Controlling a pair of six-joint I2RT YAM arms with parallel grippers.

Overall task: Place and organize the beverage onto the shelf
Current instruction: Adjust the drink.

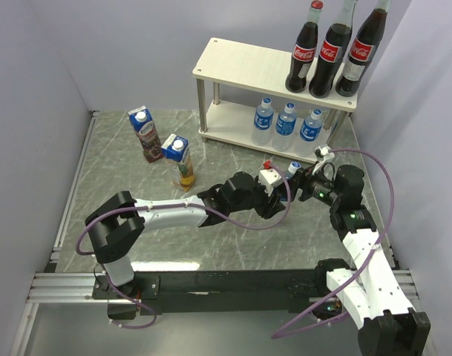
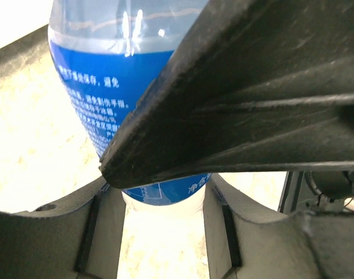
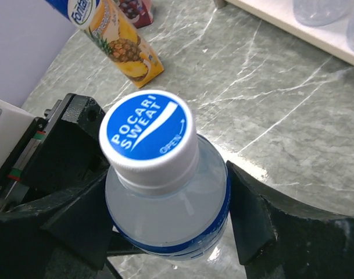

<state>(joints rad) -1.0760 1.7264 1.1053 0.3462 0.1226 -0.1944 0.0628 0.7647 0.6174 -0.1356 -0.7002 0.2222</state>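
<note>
A small blue-labelled water bottle (image 1: 292, 173) with a white and blue cap (image 3: 147, 131) is held well above the marble table between both arms. My left gripper (image 1: 277, 194) grips its lower end; in the left wrist view its fingers (image 2: 104, 232) sit against the bottle (image 2: 107, 87). My right gripper (image 1: 300, 185) clasps the body (image 3: 165, 209) below the cap. On the shelf (image 1: 240, 63), three Coca-Cola bottles (image 1: 331, 55) stand on the top board at the right and three water bottles (image 1: 286, 123) on the lower board. The grape carton (image 1: 146, 133) and pineapple carton (image 1: 181, 159) stand on the table.
The shelf stands at the back right, close to the right wall. The two cartons stand left of the grippers, the pineapple one (image 3: 121, 49) closest. A metal rail (image 1: 70, 193) runs along the table's left edge. Purple cables loop from both arms.
</note>
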